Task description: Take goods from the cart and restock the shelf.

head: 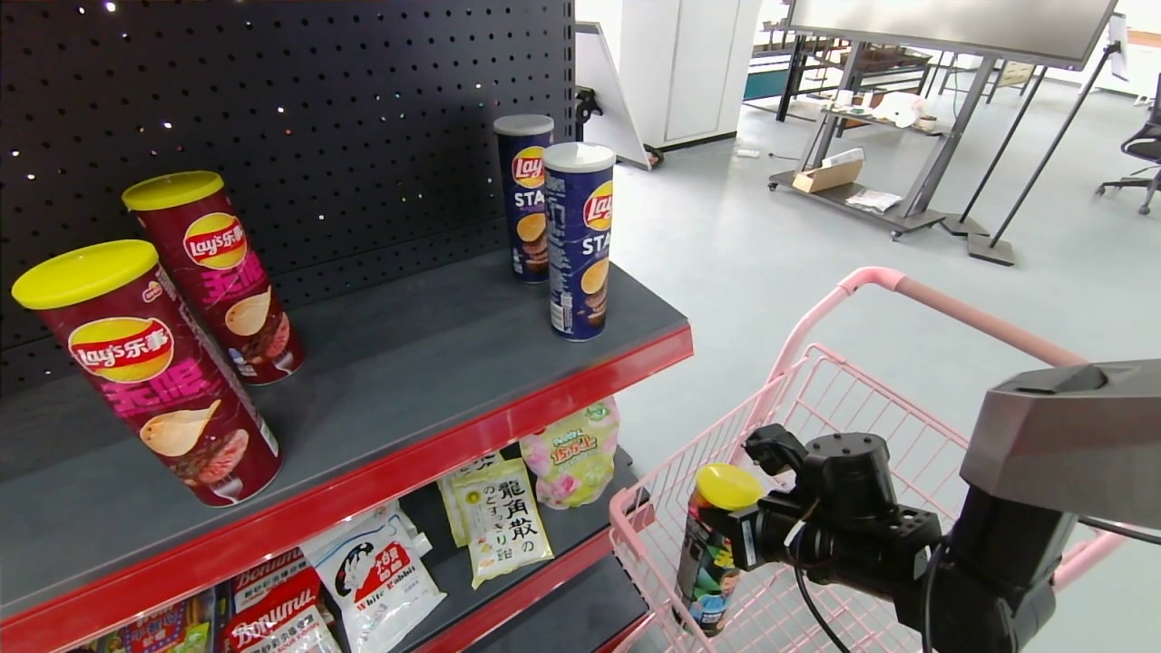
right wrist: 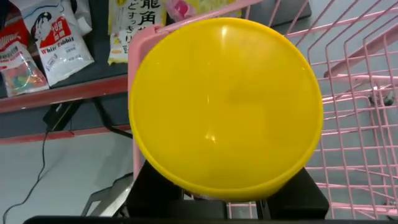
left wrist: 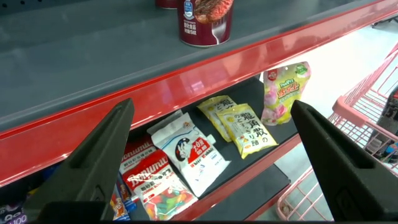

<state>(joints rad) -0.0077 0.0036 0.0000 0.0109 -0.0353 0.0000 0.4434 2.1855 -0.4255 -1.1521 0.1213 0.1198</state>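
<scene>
My right gripper [head: 739,535] is shut on a chip can with a yellow lid [head: 717,544], held upright inside the pink cart [head: 843,426] near its corner closest to the shelf. In the right wrist view the yellow lid [right wrist: 225,106] is seen from above. On the grey top shelf [head: 408,363] stand two red chip cans [head: 154,363] [head: 218,272] at the left and two blue chip cans [head: 579,238] [head: 526,195] at the right. My left gripper [left wrist: 211,165] is open in front of the shelf's red edge [left wrist: 186,81], with nothing between its fingers.
The lower shelf holds snack bags: a white bag [head: 376,571], a yellow bag [head: 501,526] and a green-pink bag [head: 573,453]. A black pegboard [head: 317,118] backs the top shelf. Open grey floor lies right of the shelf, with a metal stand [head: 871,190] farther off.
</scene>
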